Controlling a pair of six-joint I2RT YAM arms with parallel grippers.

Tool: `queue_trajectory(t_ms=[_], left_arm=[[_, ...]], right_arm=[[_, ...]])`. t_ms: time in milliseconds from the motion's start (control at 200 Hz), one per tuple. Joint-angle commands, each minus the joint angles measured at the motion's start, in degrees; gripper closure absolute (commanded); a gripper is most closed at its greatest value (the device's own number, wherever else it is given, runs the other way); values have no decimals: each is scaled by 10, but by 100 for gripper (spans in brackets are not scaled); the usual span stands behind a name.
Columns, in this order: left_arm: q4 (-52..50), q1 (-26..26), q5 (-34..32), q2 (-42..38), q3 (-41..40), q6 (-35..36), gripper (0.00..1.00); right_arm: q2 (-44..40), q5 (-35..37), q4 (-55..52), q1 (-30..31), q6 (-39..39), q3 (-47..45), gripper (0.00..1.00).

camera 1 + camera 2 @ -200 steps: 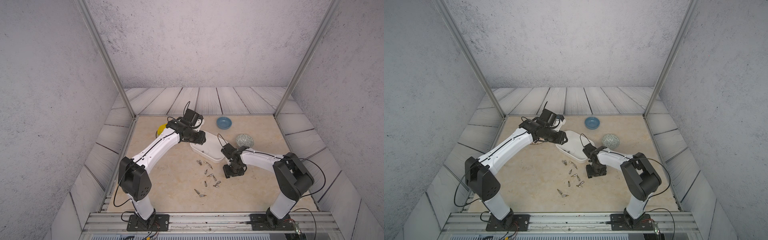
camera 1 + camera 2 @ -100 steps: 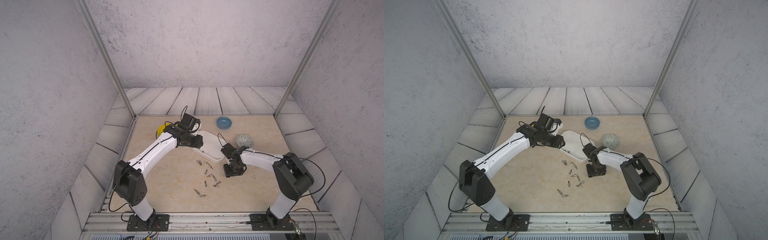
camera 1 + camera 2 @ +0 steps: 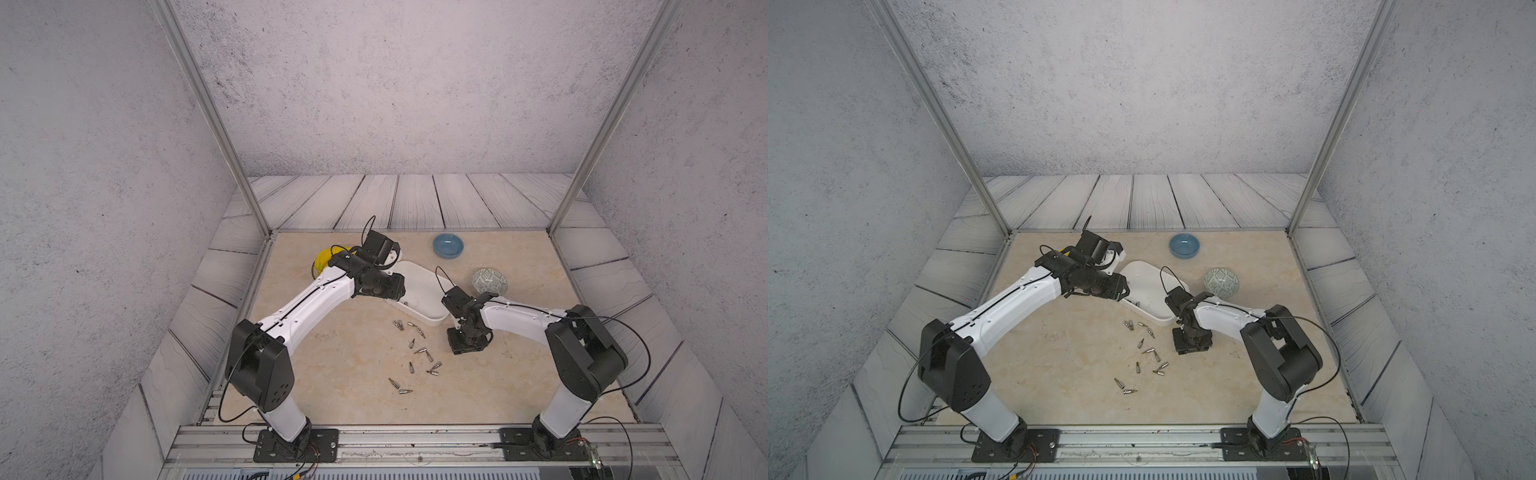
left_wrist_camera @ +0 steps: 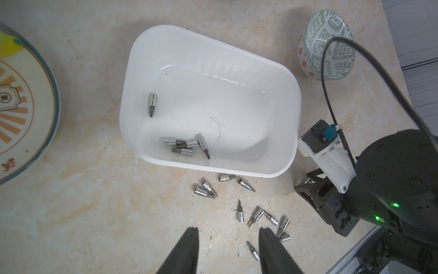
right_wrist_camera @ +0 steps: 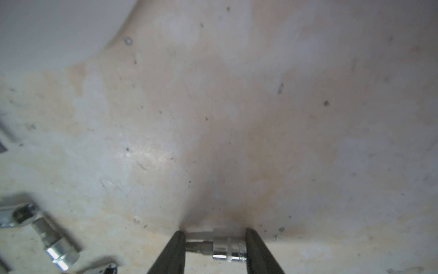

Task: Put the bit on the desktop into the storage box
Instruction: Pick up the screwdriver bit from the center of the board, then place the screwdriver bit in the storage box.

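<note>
On the beige desktop (image 3: 332, 365) several silver bits (image 3: 419, 353) lie scattered in front of the white storage box (image 3: 419, 286). The box (image 4: 128, 95) holds several bits (image 4: 184, 144). My right gripper (image 5: 214, 246) is down on the desktop right of the scatter in both top views (image 3: 465, 345) (image 3: 1190, 345). Its jaws touch both ends of one bit (image 5: 227, 250) lying crosswise between them. My left gripper (image 4: 228, 234) hovers at the box's left edge (image 3: 386, 286), open, with nothing between its fingers (image 4: 192, 239).
A small blue bowl (image 3: 448, 245) sits behind the box and a grey-green patterned bowl (image 3: 489, 281) to its right. A decorated plate (image 4: 23, 106) holding something yellow (image 3: 322, 262) lies left of the box, partly under my left arm.
The right gripper's jaws have narrowed onto the bit while the arm stayed in place. My left gripper has moved only slightly at the box's left edge.
</note>
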Motion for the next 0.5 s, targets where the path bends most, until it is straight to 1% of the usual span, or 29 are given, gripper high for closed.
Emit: queue_trajectory(t_ms=[0, 220, 496], left_arm=[[-12, 4, 5, -5, -6, -1, 53], [-4, 4, 4, -16, -38, -4, 54], [3, 4, 6, -32, -68, -12, 54]], right_arm=[[-4, 11, -7, 4, 6, -5, 56], [-47, 19, -33, 4, 9, 4, 57], [-98, 42, -111, 4, -3, 70, 56]])
